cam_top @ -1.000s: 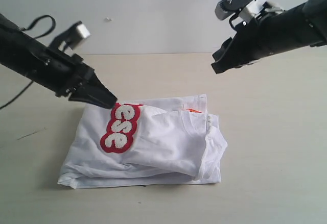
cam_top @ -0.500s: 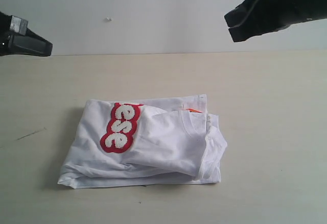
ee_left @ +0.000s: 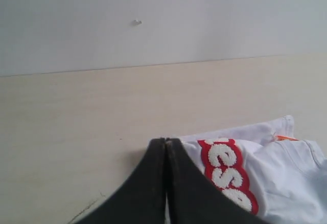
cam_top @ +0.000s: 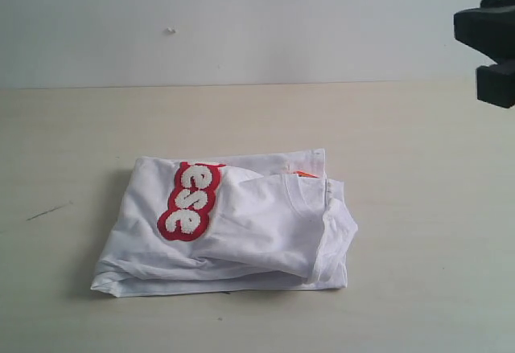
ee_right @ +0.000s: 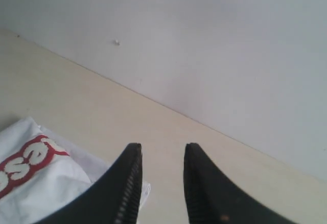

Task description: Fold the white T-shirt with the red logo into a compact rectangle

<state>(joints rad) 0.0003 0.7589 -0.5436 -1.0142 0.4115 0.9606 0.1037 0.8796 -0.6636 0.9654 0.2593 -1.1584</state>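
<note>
The white T-shirt lies folded into a rough, wrinkled rectangle on the table, with nothing touching it. The red logo shows on its upper left fold, and an orange neck tag peeks out at the far edge. My left gripper is out of the exterior view. In the left wrist view it is shut and empty, above the table beside the T-shirt and logo. My right gripper hangs high at the right edge, open and empty, well away from the T-shirt.
The pale wooden table runs back to a plain white wall. A thin dark scratch marks the tabletop left of the shirt.
Both arms have pulled away from the shirt: the left one up and left out of the exterior view, the right one up and right to the edge. The shirt has not moved.
</note>
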